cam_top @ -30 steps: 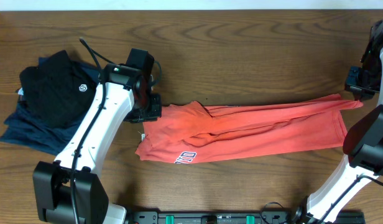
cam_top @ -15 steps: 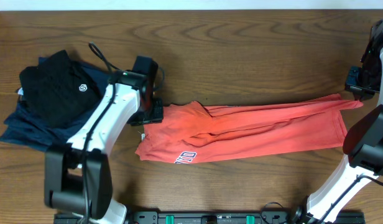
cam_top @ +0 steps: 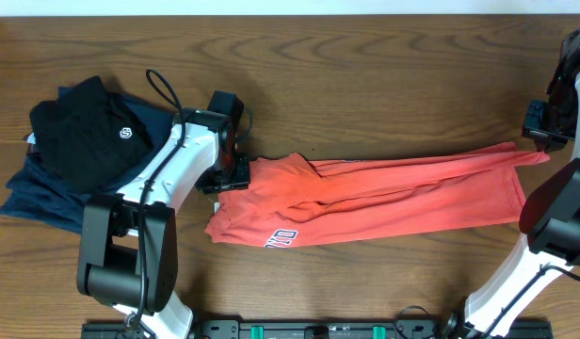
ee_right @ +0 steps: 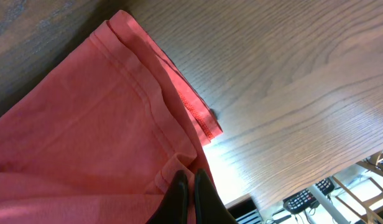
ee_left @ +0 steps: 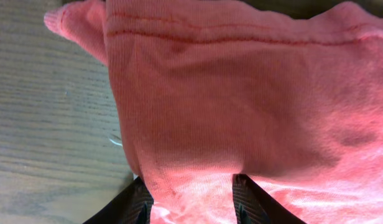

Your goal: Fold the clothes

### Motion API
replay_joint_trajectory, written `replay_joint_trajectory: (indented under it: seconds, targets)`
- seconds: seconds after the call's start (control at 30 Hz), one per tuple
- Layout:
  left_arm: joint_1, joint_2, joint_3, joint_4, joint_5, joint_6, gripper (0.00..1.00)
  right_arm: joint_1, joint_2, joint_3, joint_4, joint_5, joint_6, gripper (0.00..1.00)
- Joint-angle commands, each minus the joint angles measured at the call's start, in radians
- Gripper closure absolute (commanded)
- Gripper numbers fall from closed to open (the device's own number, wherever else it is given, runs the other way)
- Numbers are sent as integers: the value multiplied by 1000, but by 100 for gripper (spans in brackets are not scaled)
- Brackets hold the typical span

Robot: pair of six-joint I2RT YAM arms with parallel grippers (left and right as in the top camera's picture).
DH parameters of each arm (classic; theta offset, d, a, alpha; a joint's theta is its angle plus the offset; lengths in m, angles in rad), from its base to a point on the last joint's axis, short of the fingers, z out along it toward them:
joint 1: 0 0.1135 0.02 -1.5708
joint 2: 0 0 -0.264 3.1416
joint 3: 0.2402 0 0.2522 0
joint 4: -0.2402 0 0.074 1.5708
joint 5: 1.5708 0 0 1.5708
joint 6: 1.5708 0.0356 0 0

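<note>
The coral-red T-shirt (cam_top: 384,193) lies stretched in a long band across the table, with printed lettering (cam_top: 281,236) at its front left edge. My left gripper (cam_top: 235,174) is at the shirt's left end. In the left wrist view its fingers (ee_left: 191,205) stand wide apart, with the shirt's fabric (ee_left: 241,112) between them. My right gripper (cam_top: 539,141) holds the shirt's far right corner. In the right wrist view its fingers (ee_right: 190,186) are pressed together on the hem of the shirt (ee_right: 86,124).
A black garment with a small white logo (cam_top: 92,137) lies on a navy folded garment (cam_top: 45,193) at the left of the table. The table's edge and part of my black base rail (ee_right: 303,199) below it show in the right wrist view.
My left arm has swung so that its elbow sits further right, and its gripper has lowered toward the shirt's left end. The shirt and the right arm have not moved.
</note>
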Motion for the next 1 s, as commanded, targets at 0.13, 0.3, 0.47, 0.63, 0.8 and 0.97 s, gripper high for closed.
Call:
replay_joint_trajectory:
  seconds: [0.13, 0.3, 0.47, 0.63, 0.8, 0.97]
  targets:
    - [3, 10, -6, 16, 14, -16, 80, -8, 5, -2, 1, 22, 12, 99]
    - [3, 11, -8, 34, 14, -16, 94, -8, 5, -2, 0, 22, 12, 99]
    - [3, -13, 18, -15, 15, -11, 94, -8, 5, -2, -2, 22, 12, 99]
    - [3, -136, 43, -149, 45, -6, 94, -13, 5, -2, -6, 25, 12, 98]
    - [3, -269, 43, -190, 44, 8, 94, -27, 5, -2, -24, 38, 17, 99]
    - [3, -328, 43, -174, 44, 7, 94, -44, 5, -3, -85, 37, 42, 99]
